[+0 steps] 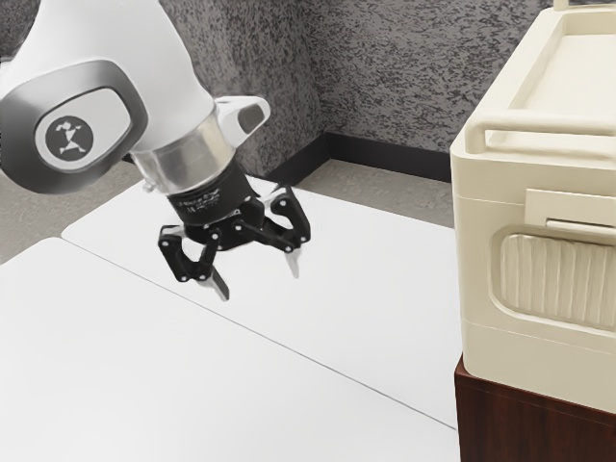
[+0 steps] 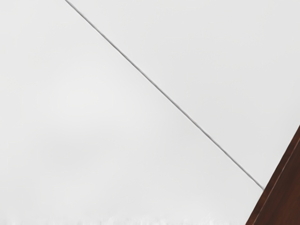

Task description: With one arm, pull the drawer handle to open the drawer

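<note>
Now, gripper (image 1: 256, 274): above the white table (image 1: 144, 366), tilted with its tips downward; the two fingers are spread well apart, with nothing pinched between them.
Arm (image 1: 159, 72): white, reaching in from the exterior view's upper left.
Drawer handle (image 1: 577, 223): seemingly the slotted strip on the front of the cream cabinet (image 1: 481, 260), toward the exterior view's right, well apart from the gripper.
Ribbed panel (image 1: 558, 279): set in the cabinet's front, just below that strip; which part slides as the drawer is hard to tell.
Rail (image 1: 549, 122): rounded, along the cabinet's top front edge.
Stand (image 1: 520, 423): dark reddish wood, directly under the cabinet; the wrist view catches its edge beside the table surface.
Seam (image 1: 289, 347): one thin, straight line crossing the tabletop, running up to the stand in the wrist view.
Wall (image 1: 414, 77): mottled gray, behind the table, with dark skirting (image 1: 385, 159) along its foot.
</note>
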